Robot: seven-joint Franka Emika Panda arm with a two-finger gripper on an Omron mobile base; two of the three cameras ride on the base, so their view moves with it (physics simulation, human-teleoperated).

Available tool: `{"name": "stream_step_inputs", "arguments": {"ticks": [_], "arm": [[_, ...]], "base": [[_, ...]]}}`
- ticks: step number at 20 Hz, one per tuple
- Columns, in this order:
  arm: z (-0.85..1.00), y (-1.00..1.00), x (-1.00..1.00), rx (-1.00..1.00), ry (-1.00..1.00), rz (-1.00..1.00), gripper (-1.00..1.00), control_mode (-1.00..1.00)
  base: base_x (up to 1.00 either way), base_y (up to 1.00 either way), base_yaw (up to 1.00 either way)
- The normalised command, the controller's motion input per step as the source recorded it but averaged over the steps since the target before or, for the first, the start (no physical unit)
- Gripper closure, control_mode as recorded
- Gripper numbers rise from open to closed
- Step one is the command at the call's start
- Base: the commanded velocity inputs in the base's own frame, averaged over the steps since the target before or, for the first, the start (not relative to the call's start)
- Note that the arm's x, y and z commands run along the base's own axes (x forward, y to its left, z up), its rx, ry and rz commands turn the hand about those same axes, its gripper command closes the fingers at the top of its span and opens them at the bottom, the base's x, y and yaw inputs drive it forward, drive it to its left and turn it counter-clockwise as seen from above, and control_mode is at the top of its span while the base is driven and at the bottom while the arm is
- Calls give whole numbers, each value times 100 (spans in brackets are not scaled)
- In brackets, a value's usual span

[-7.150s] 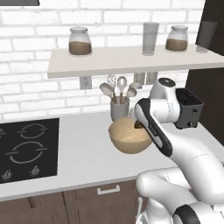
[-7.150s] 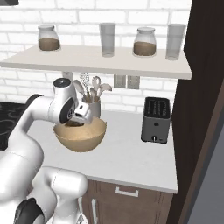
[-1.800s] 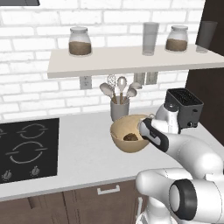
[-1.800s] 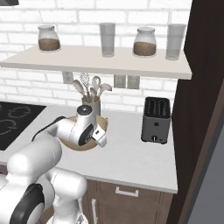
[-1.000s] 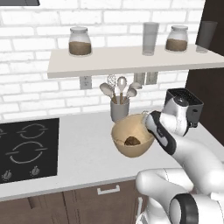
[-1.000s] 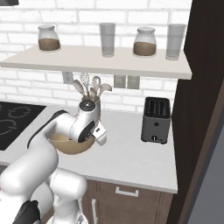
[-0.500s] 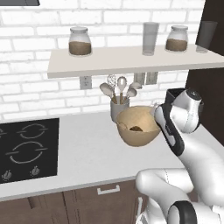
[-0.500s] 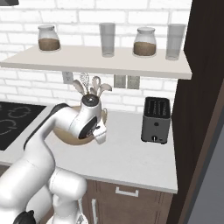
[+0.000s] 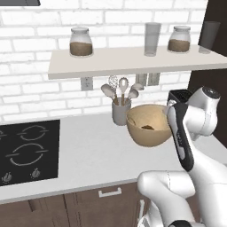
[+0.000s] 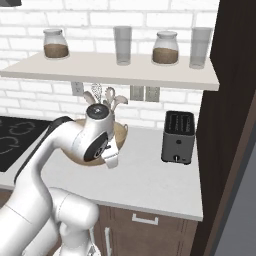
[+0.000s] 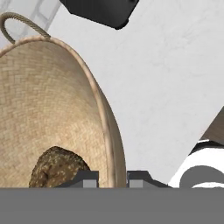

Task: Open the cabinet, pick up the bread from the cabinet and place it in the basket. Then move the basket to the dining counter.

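The pincer (image 11: pixel 112 177) is clamped on the basket (image 9: pixel 148 126) at its rim, one tip inside the wall and one outside. The basket is raised off the worktop (image 9: pixel 84 155), tilted, beside the utensil cup (image 9: pixel 120 111) and close to the toaster (image 10: pixel 178 131). The bread (image 11: pixel 57 168) lies loose in the basket's bottom.

Risks, as judged:
- A single-point rim grip leaves the load hanging to one side; the woven wall may flex or slip between the tips.
- Further tilt could roll the bread out.
- A wide swing toward the dining counter could strike the utensil cup, the toaster or the shelf (image 9: pixel 133 62) overhead.
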Motion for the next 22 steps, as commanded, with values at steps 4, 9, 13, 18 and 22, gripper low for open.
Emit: {"name": "stream_step_inputs", "arguments": {"ticks": [4,9,13,18,22], "arm": [[28,-4,-24,0,0,-1,100,-100],[23,0,-28,0,0,0,100,-100],[18,0,-10,0,-1,0,100,-100],[38,0,-3,0,-2,0,100,-100],[10,0,0,0,0,0,100,-100]], "base": [[0,0,0],[0,0,0],[0,0,0],[0,0,0],[0,0,0]]}}
